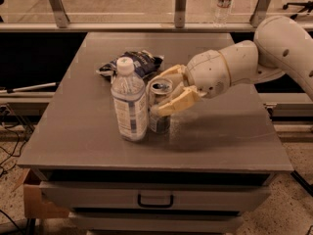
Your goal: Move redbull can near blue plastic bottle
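Observation:
The redbull can [158, 117] stands upright on the grey table [225, 131], touching or almost touching the right side of the blue plastic bottle [129, 106]. The bottle is clear, has a white cap and stands upright, taller than the can. My gripper [159, 96] reaches in from the right and is shut on the can. One cream finger lies behind the can's top and the other finger [177, 104] crosses its front. The white arm [274, 53] comes in from the right edge.
A dark blue foil snack bag [138, 62] lies just behind the bottle and can. A small clear bottle [224, 3] stands on the floor behind the far rail. The table has a drawer [155, 198] under its front edge. A cardboard box [34, 204] sits low at the left.

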Available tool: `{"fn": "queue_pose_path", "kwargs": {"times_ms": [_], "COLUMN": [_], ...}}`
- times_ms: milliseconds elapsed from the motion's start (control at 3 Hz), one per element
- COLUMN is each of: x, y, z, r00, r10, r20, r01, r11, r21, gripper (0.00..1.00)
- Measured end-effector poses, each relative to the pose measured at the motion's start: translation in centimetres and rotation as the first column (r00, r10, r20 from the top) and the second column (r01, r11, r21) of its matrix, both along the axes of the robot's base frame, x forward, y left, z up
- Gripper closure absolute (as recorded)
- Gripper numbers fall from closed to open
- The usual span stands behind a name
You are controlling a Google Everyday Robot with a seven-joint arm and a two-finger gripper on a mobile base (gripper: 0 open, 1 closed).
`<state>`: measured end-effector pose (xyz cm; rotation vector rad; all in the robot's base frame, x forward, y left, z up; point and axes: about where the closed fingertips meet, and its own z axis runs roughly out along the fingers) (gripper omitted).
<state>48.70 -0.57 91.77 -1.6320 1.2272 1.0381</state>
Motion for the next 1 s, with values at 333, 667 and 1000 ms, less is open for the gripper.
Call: {"fn": "queue_pose_path", "kwargs": {"times_ms": [333, 667, 1000], "x": [0.52, 0.69, 0.82], "y": [-0.25, -0.34, -0.41], "z": [-0.31, -0.46, -0.53], "r00": [0.9998, 0.9997, 0.9996], "r10": [-0.017, -0.023, -0.025], "r20": [-0.008, -0.011, -0.015], "r01": [0.017, 0.023, 0.025], "r11": [1.0, 1.0, 1.0], "r21": [0.007, 0.01, 0.012], "gripper": [0.69, 0.46, 0.22]}}
